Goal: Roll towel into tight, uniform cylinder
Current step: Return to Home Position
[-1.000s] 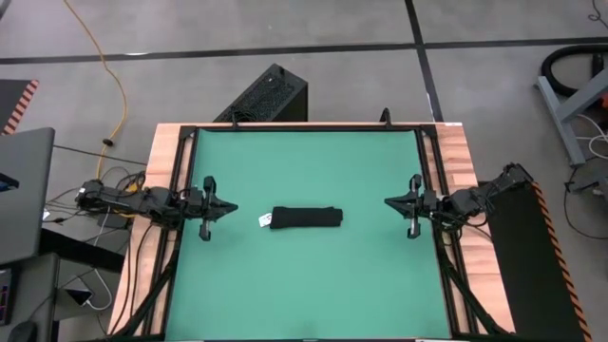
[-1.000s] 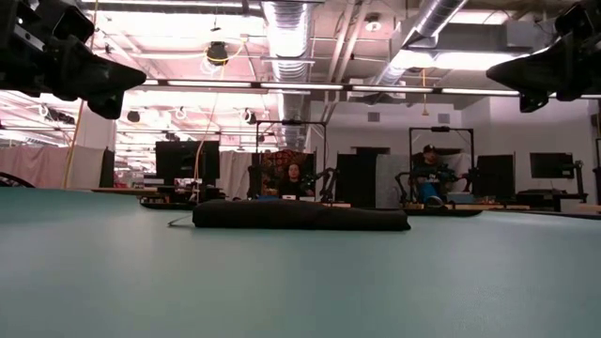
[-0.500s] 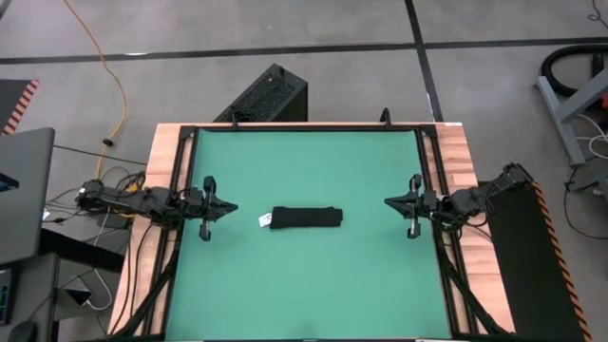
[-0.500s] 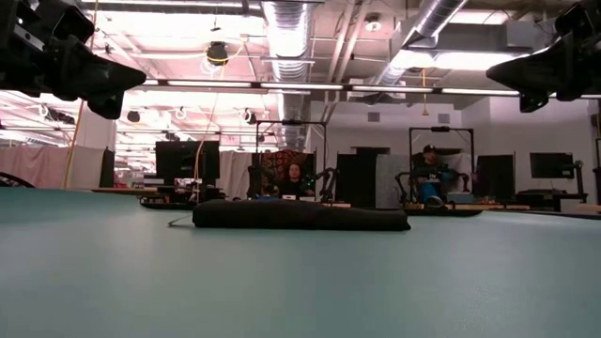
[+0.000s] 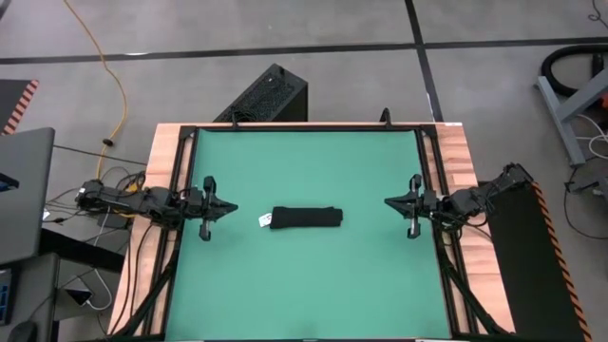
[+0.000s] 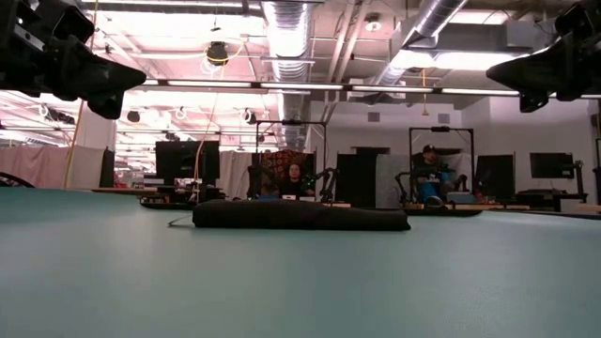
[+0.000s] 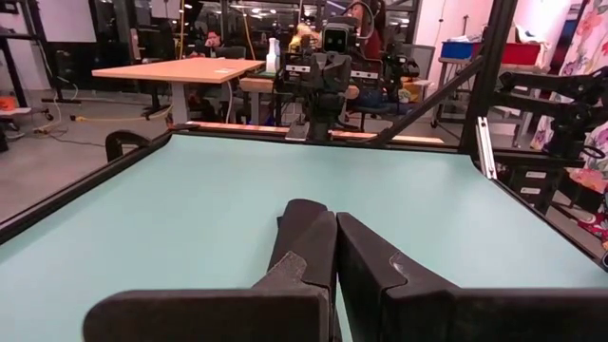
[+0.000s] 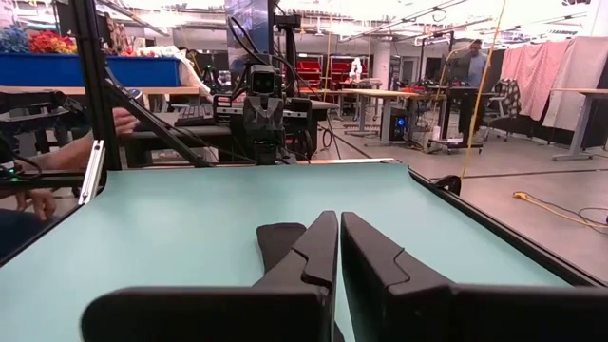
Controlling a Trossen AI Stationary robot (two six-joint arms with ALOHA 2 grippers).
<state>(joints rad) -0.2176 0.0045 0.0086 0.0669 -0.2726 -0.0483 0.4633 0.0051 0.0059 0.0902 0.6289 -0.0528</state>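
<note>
Mat (image 5: 304, 285): green, mostly bare, black frame (image 5: 304, 127) at its edges. Left gripper (image 5: 232, 206) and right gripper (image 5: 388, 201) hang at opposite sides, left shut, right slightly open, both empty. Towel (image 5: 306, 218) lies rolled mid-mat, well apart from both, looking rather flat; white tag (image 5: 265, 220) at one end. Risk: unheld roll may loosen. Ample room for arms to retreat.

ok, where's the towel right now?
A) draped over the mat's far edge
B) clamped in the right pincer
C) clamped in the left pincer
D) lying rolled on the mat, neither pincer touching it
D: the high view shows the towel as a rolled bar near the middle of the green mat, with the left pincer and the right pincer well apart from it, one at each side.
</note>
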